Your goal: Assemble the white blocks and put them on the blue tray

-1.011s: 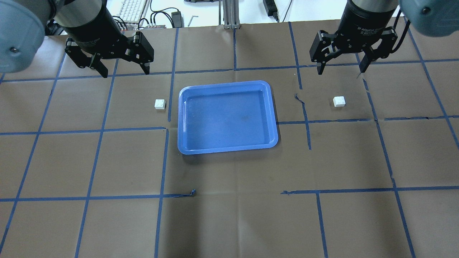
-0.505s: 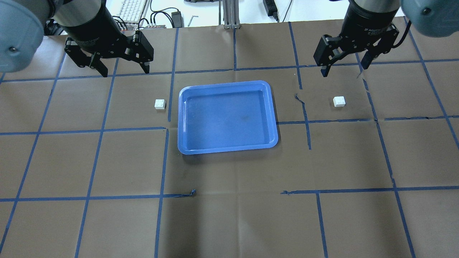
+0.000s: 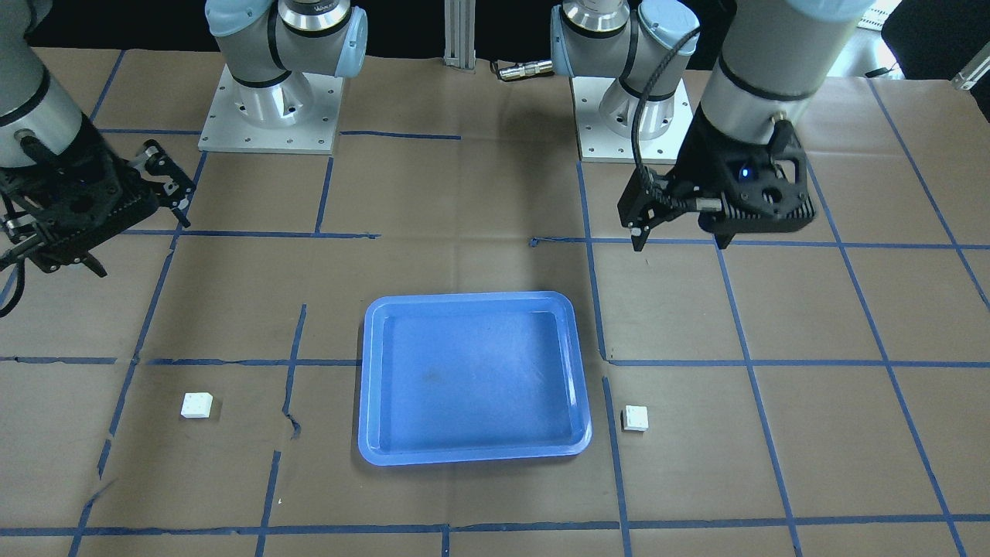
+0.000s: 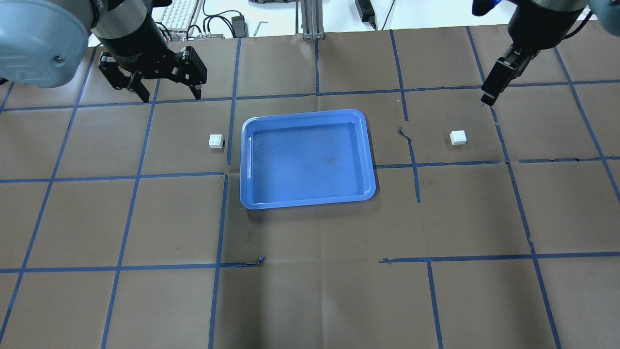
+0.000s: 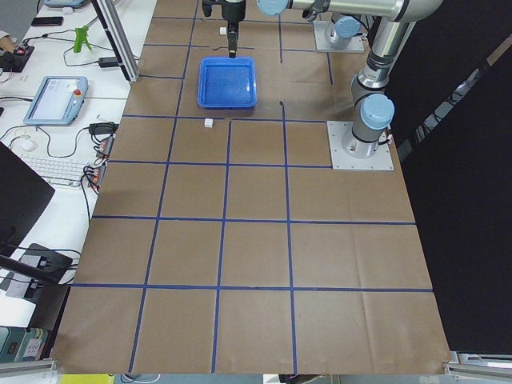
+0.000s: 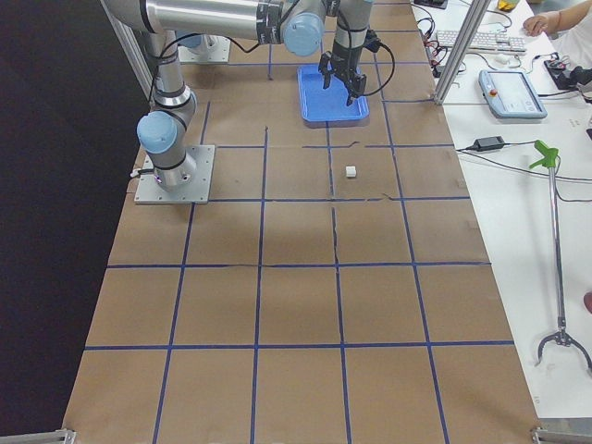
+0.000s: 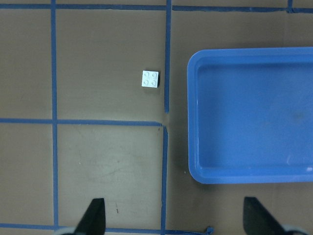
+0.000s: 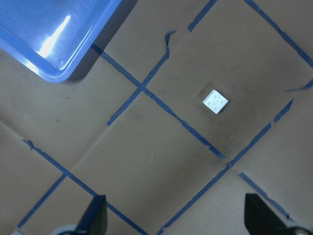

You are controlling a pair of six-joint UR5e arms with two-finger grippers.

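The blue tray [image 4: 308,113] lies mid-table with nothing in it; it also shows in the front view [image 3: 473,379]. One white block [image 4: 216,140] sits just left of the tray, and it shows in the left wrist view [image 7: 150,79]. The other white block [image 4: 457,137] sits well to the tray's right, and it shows in the right wrist view [image 8: 215,101]. My left gripper [image 4: 170,95] hangs open and empty behind the left block. My right gripper [image 4: 486,99] is turned edge-on behind the right block. Its wrist view shows its fingers [image 8: 95,215] spread and empty.
Brown paper with a blue tape grid covers the table. Both arm bases [image 3: 271,108] [image 3: 634,116] stand at the robot's side. A keyboard [image 4: 177,12], cables and a metal post [image 4: 310,19] lie beyond the far edge. Torn tape [image 4: 404,133] lies right of the tray.
My right gripper has rotated about its wrist to edge-on and moved right and back. My left gripper shifted slightly. The blocks and the tray have not moved.
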